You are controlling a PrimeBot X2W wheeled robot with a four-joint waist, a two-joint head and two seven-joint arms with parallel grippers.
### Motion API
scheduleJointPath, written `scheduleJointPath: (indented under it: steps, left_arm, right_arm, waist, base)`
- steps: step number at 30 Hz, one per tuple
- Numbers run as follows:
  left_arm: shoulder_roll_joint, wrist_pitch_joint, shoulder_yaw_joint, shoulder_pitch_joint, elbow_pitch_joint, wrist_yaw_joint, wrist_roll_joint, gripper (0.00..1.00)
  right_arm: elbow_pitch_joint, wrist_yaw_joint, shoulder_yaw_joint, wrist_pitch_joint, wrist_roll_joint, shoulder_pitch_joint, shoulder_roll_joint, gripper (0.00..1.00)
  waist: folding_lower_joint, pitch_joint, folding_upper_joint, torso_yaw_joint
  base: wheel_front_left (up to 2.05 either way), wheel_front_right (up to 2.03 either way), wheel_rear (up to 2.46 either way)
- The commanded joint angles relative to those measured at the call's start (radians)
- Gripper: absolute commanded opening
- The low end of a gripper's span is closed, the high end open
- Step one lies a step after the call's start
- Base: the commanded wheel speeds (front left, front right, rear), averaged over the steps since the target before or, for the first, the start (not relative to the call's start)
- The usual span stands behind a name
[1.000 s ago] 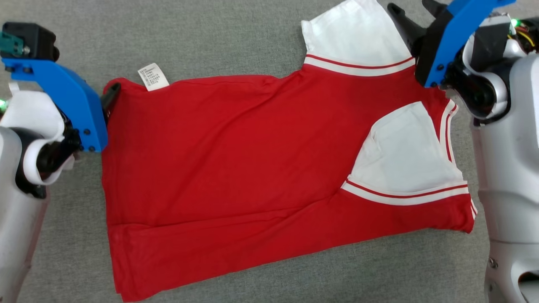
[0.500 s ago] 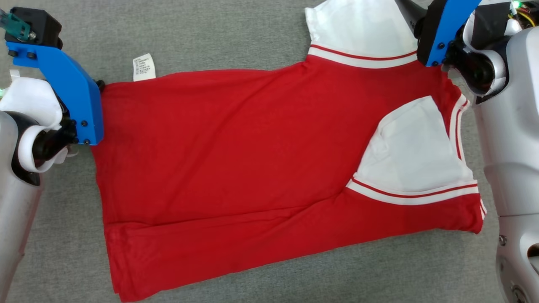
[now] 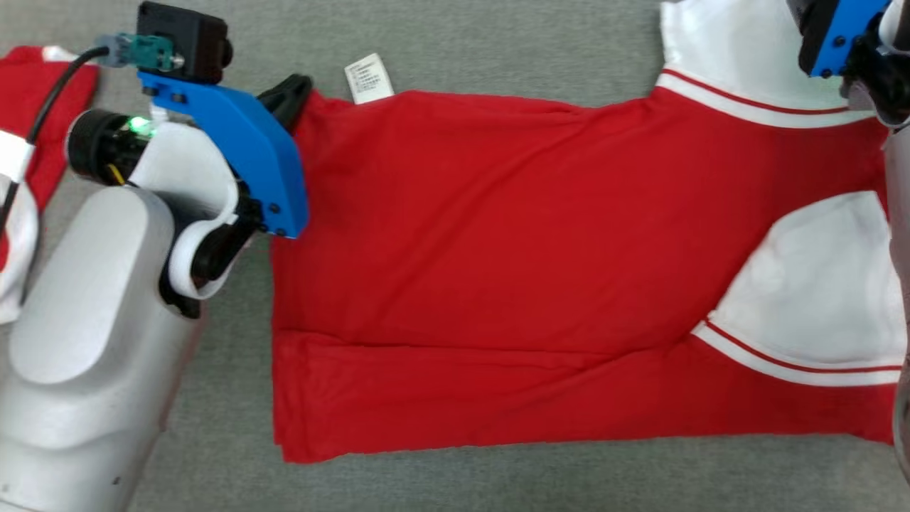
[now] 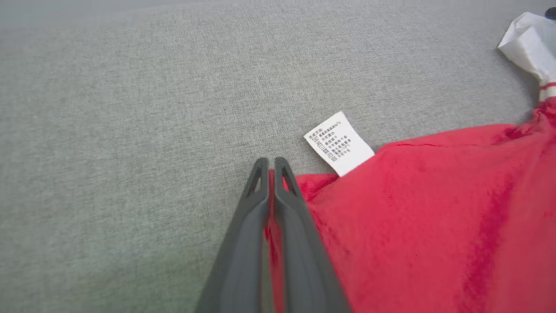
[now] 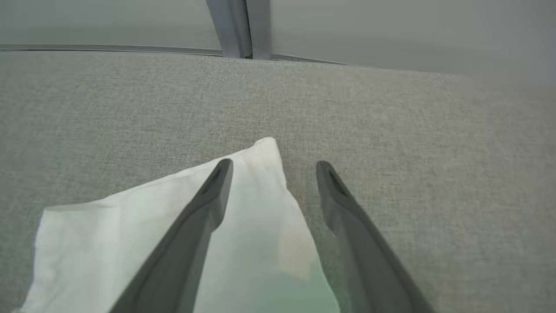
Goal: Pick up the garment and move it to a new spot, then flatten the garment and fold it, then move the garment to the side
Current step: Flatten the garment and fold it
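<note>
A red garment [image 3: 498,249] with white sleeves lies spread on the grey cloth surface, its front edge folded over. My left gripper [image 3: 297,87] is at the garment's far left corner, beside the white care label [image 3: 368,77]. In the left wrist view that gripper [image 4: 271,163] is shut, with red fabric [image 4: 412,217] pinched between the fingers and the label [image 4: 339,142] just to its right. My right gripper [image 5: 273,167] stands open low over the tip of the far white sleeve [image 5: 256,226]. One finger lies over the sleeve, the other over bare cloth.
Another red and white piece of clothing [image 3: 43,85] lies at the left edge, behind my left arm. The surface's far edge [image 5: 130,48] and a grey upright post [image 5: 234,26] show beyond the right gripper. Bare grey cloth [image 4: 130,130] surrounds the garment.
My left gripper has shut on the garment's far left corner. The head camera has turned, so the whole picture has shifted to the right. The right gripper stays open.
</note>
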Motion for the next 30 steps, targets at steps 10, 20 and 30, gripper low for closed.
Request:
scheduleJointPath:
  steps: [10,20,30]
  left_arm:
    - [-0.113,-0.305,0.055,0.060,0.051,-0.013,-0.036,0.00]
    - [-0.153,-0.595,0.084,0.243,0.082,-0.048,-0.040,0.00]
    - [-0.104,-0.758,0.056,0.374,0.119,-0.072,0.021,0.00]
  right_arm:
    - [0.053,0.000,-0.012,-0.152,-0.014,-0.037,-0.018,0.00]
    - [-0.186,0.000,0.094,-0.183,0.232,0.238,-0.105,0.00]
    - [-0.552,0.000,0.047,-0.096,0.374,0.625,-0.133,0.00]
  waist:
    - [0.0000,-0.035,0.0000,0.044]
    - [0.0000,-0.153,0.0000,0.008]
    - [0.0000,-0.233,0.0000,-0.038]
  base:
    - [0.00,0.00,0.00]
    - [0.00,0.00,0.00]
    - [0.00,0.00,0.00]
